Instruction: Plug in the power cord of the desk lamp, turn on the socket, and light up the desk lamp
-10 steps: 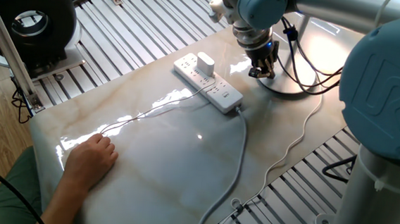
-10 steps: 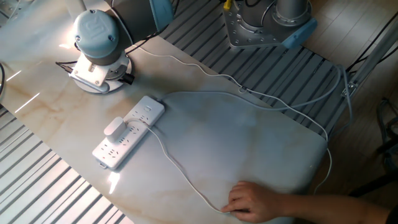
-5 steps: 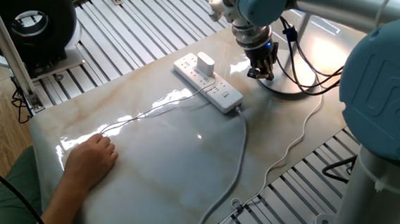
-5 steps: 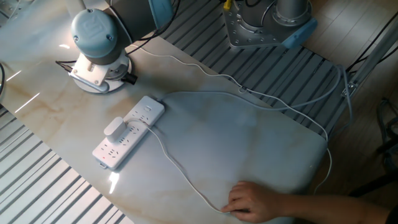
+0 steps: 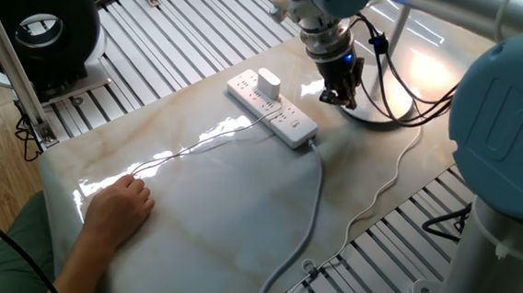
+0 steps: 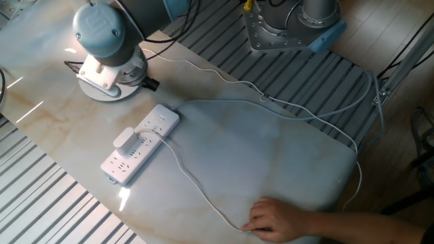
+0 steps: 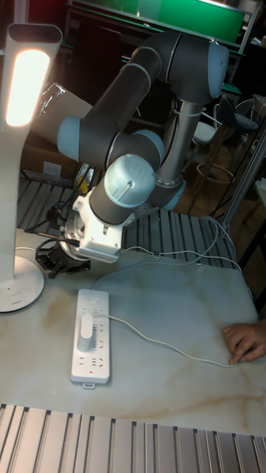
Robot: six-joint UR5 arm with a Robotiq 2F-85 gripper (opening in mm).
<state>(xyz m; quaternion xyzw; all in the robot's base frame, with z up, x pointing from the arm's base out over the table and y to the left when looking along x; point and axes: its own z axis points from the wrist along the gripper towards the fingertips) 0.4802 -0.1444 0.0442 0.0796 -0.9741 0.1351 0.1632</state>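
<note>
- White light glows along the flat head of the desk lamp (image 7: pixel 28 77), so by the look of it every step is done: cord plugged in, strip switched on, lamp lit.
- Boxy white plug of the power cord (image 5: pixel 268 80) sits upright in the socket (image 5: pixel 271 108), towards the strip's end farther from its thick cable; the thin cable runs from it across the marble towards a person's hand (image 5: pixel 119 205) resting at the table edge.
- Socket is a long, flat, glossy white strip with rows of outlet holes, lying just beside the lamp's round disc base (image 6: pixel 108 89).
- Lamp's slim white pole rises from that base on the side away from the socket and bends over into the lit head.
- Gripper (image 5: pixel 339 96) hangs low over the lamp base, on the side nearest the socket; its dark fingers look close together and seem to hold nothing, but whether they are fully closed I cannot tell.
- Marble-patterned tabletop (image 5: pixel 219 227) is smooth and reflective, ringed by ribbed metal slats.
- What remains, I judge, is only for the arm to draw clear.
</note>
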